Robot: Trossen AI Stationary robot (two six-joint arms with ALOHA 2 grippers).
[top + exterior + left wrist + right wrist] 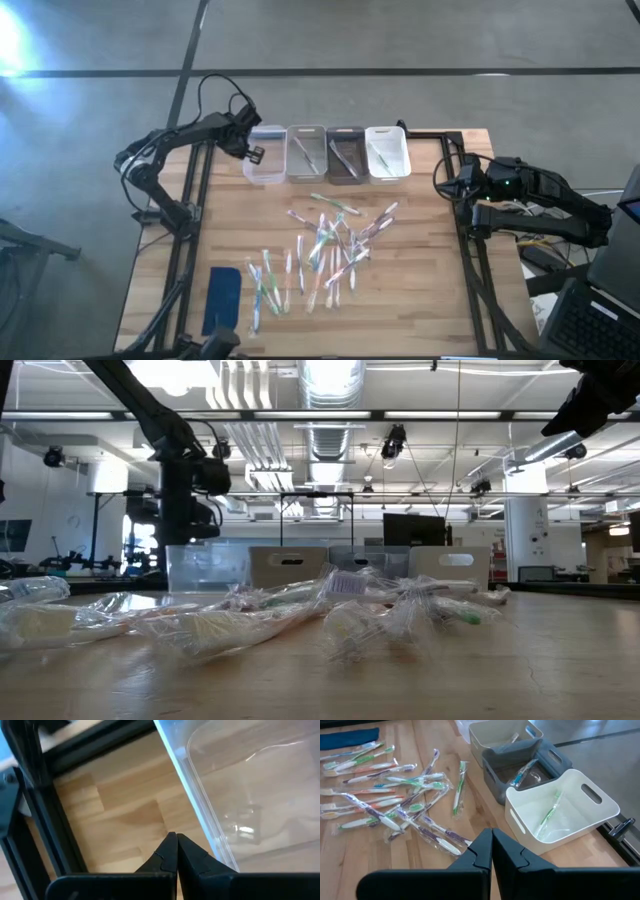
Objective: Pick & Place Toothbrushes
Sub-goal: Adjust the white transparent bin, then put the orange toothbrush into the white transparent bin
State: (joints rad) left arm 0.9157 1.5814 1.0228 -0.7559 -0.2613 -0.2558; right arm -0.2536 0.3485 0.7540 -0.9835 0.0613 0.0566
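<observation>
Four bins (327,155) in a row at the table's far edge; toothbrushes (320,250) scattered mid-table.
Left gripper (176,840) is fully closed and empty, beside the clear bin (264,155) at the row's left end. Right gripper (491,836) is fully closed and empty, at the table's right edge near the white bin (560,812), which holds one toothbrush. A blue pad (222,297) lies at the near left corner.

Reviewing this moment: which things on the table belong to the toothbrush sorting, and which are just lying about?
Part of the job:
- toothbrushes, scattered mid-table
- four bins along the far edge, three already holding a brush

Just lying about:
- blue pad, near corner
</observation>
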